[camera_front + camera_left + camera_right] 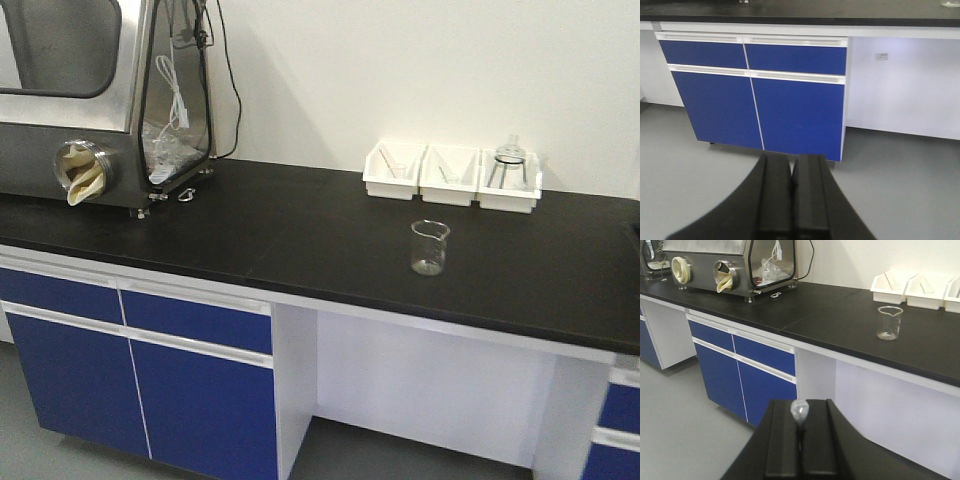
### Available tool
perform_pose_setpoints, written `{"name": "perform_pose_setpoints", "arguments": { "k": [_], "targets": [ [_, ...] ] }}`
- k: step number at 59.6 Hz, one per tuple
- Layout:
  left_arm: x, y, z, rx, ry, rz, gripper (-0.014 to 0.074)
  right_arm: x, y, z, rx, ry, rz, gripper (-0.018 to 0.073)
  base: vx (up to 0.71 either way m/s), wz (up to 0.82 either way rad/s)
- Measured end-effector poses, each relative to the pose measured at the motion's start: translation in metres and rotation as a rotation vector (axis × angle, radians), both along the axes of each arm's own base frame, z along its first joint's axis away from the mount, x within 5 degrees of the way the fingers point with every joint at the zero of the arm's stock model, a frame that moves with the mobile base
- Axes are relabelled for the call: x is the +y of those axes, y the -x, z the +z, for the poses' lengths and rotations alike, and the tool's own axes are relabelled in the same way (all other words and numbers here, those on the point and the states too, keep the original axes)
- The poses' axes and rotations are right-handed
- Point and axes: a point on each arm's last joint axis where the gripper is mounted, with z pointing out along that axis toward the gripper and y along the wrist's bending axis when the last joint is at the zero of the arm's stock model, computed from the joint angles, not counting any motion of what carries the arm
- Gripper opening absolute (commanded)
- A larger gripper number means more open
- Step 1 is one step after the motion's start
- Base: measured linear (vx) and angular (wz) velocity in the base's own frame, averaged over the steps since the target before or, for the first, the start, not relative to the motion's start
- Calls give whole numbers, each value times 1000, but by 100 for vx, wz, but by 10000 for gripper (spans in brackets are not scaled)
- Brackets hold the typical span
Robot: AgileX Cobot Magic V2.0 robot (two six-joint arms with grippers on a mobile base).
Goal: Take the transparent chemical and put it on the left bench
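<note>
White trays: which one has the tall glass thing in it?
The rightmost white tray: a glass flask on a stand rises from it; the left tray and middle tray hold nothing tall.

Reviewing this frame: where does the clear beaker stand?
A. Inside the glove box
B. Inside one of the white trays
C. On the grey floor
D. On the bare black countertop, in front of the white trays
D: the clear beaker stands upright on the black countertop, nearer the front edge than the white trays and apart from them.
</note>
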Motion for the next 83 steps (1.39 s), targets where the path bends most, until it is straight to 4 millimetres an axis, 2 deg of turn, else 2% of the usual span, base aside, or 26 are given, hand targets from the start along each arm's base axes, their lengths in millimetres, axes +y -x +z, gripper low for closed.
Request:
{"name": "perform_pose_setpoints", "arguments": {
  "k": [44,83],
  "targets": [
    [0,0,0,0,0,0,-3,0,0,0,0,0,0,-3,43,7],
    [0,0,0,0,0,0,-3,0,0,0,0,0,0,-3,37,-38]
  ]
}}
